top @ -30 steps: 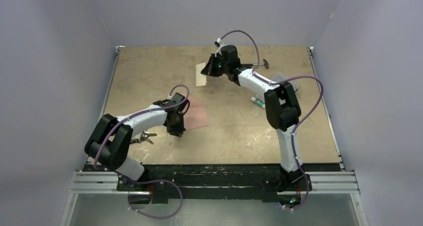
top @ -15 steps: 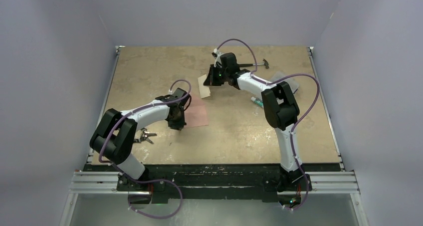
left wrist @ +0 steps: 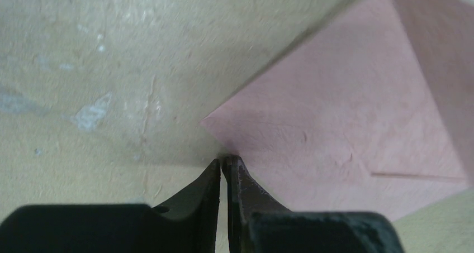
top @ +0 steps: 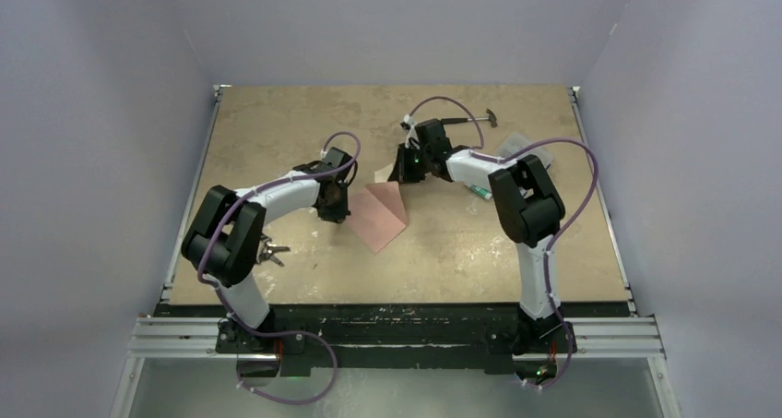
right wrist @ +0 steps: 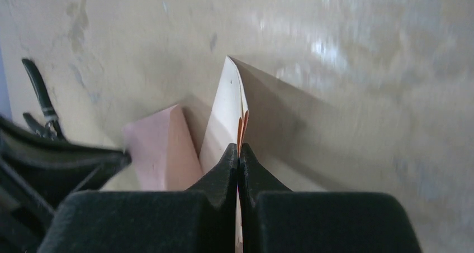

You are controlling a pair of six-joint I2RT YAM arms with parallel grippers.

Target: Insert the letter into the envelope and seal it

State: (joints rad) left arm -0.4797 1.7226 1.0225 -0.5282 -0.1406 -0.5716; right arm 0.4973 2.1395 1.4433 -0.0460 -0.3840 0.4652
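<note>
The envelope (top: 382,215) is a salmon-pink sheet lying flat at mid-table, one corner pointing toward me. In the left wrist view the envelope (left wrist: 346,124) fills the right side. My left gripper (top: 335,208) is shut on the envelope's left corner (left wrist: 223,160). My right gripper (top: 404,166) is shut on the letter (top: 382,173), which is folded, pale outside and orange inside. It holds the letter (right wrist: 229,110) on edge just beyond the envelope's far corner (right wrist: 159,147). The two grippers are close together.
A hammer-like tool (top: 472,120) lies at the back. A clear plastic piece (top: 518,145) lies behind the right arm, and a green-and-white tube in front of its forearm. A small metal tool (top: 268,251) lies by the left arm's elbow.
My left gripper moved away from me and the envelope swung round to the right with it. My right gripper brought the folded letter nearer and rightward, to the envelope's far corner.
</note>
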